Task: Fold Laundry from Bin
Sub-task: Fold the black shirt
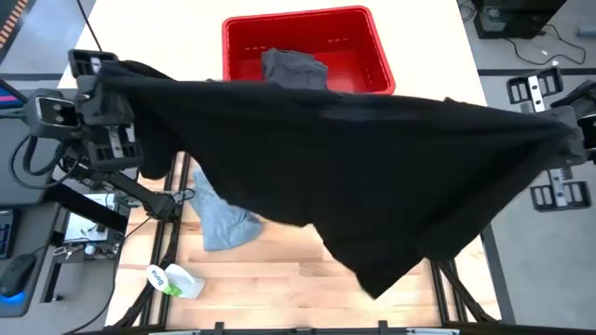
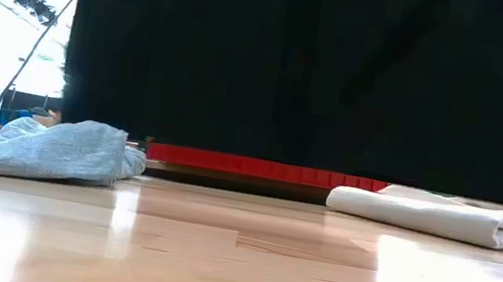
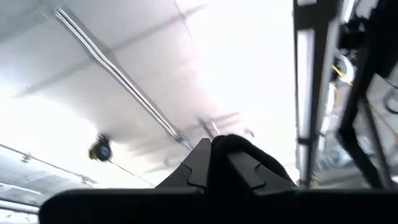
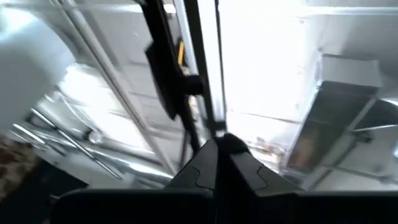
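Big black garment stretched wide and high above the table, hanging like a curtain in front of the red bin. Left gripper up at the garment's left end, out past the bin's left side, pinched shut on a fold of black cloth, seen bunched between the fingers in the left wrist view. Right gripper at the opposite end, out past the bin's right side, likewise clamped tight on black cloth. Both wrist cameras tipped up at ceiling and frame.

Lower hem of the black garment sagging to a point on the near side of the bin, clear of the tabletop in the low view, red rim showing just under it. Dark grey cloth lying inside the bin. Light grey T-shirt crumpled on the table, near side of the bin and to its left. Folded cream cloth lying flat, near side of the bin, to its right. White and green bottle on its side, far from the bin at the table's near edge.
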You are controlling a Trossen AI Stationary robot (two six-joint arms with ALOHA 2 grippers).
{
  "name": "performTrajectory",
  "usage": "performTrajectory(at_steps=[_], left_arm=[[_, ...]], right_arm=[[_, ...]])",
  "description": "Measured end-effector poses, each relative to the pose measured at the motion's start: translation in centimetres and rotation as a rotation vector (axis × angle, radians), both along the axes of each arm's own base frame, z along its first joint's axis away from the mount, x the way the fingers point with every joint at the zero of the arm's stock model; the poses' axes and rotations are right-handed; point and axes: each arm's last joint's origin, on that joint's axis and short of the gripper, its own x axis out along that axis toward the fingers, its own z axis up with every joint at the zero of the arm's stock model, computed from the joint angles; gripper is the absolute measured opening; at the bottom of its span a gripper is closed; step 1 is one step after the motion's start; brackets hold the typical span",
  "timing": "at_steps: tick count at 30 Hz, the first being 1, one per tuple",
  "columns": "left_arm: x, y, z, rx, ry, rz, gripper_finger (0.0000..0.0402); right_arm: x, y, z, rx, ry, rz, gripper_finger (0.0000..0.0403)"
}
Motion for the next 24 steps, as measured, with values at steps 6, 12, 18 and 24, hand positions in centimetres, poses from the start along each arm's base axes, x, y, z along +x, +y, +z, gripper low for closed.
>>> performTrajectory(at_steps=[6, 12, 18, 24], left_arm=[[3.8, -1.5, 1.3, 0.024, 0.133, -0.024, 0.0031], [6.0, -3.0, 2.8, -0.067, 0.328, -0.093, 0.0032], [6.5, -5.0, 2.9, -0.041, 0.508, -0.184, 0.0032], [6.1, -7.1, 2.0, -0.084, 0.627, -0.381, 0.0032]], right_arm=[[0.3, 0.5, -0.2, -0.018, 0.028, 0.047, 0.0026], [0.2, 0.8, -0.7, 0.030, 0.171, 0.136, 0.0026], [0.7, 1.7, -1.7, 0.068, 0.361, 0.286, 0.0026], [1.9, 3.8, -3.0, 0.056, 0.527, 0.388, 0.0026]])
